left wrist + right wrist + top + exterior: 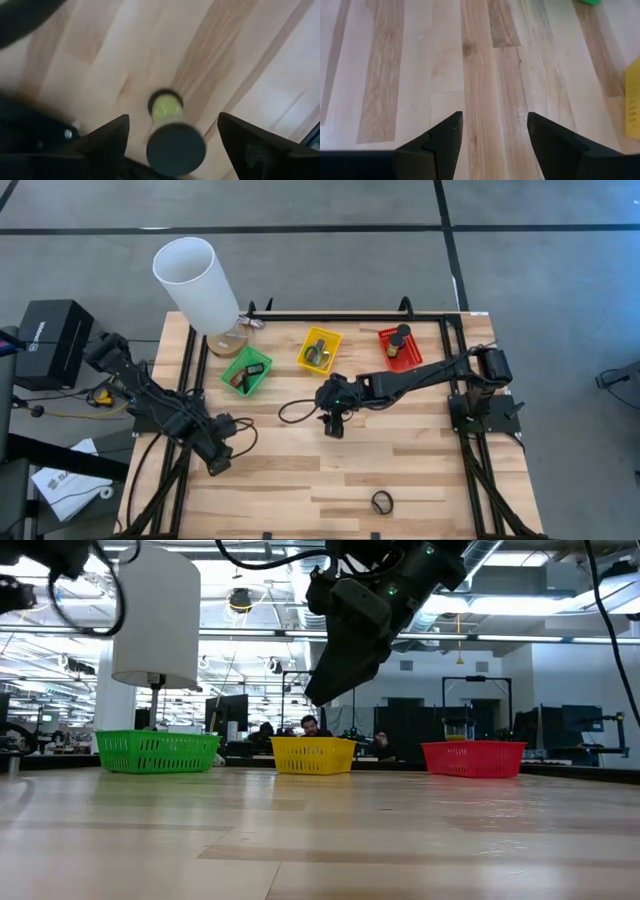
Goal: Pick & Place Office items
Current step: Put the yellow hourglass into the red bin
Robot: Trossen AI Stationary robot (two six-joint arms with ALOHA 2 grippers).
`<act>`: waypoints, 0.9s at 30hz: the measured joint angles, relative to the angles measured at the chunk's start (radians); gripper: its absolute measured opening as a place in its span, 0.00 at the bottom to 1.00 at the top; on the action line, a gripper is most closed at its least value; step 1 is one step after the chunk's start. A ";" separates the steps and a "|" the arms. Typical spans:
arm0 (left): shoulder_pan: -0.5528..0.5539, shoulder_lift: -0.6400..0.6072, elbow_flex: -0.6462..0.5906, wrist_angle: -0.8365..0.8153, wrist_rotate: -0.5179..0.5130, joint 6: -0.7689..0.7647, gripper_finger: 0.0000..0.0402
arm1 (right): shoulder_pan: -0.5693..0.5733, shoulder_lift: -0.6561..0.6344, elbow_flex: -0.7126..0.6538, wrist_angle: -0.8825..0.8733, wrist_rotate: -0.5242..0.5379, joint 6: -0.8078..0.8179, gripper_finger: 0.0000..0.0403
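Observation:
In the left wrist view a spool (172,131) with black end discs and a yellow-green core shows between my left gripper's (172,150) open fingers, apart from both. It is blurred, and I cannot tell whether it rests on the wood. From above, my left gripper (216,457) is over the table's left part. My right gripper (333,426) is open over bare wood at the table's middle (492,135), hanging clear of the top in the low view (330,680). A black ring (381,502) lies flat near the near edge. More items lie in the baskets.
Green basket (246,370), yellow basket (320,350) and red basket (400,348) stand in a row along the far side. A big white cylinder (197,285) on a wooden base sits at the far left corner. Black cables loop near both arms. People sit in the room beyond.

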 joint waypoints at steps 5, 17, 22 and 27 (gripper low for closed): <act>-0.003 0.000 -0.045 0.007 0.065 -0.006 0.79 | -0.003 0.000 0.000 0.000 0.000 0.000 0.53; -0.003 0.000 -0.089 0.048 0.141 -0.033 0.81 | -0.003 0.000 0.000 0.000 0.000 -0.005 0.53; -0.011 0.000 -0.092 0.049 0.151 -0.058 0.81 | -0.003 0.000 0.000 -0.003 0.000 -0.008 0.53; -0.016 0.000 -0.143 0.067 0.152 -0.072 0.81 | -0.002 0.000 0.000 -0.003 0.000 -0.008 0.53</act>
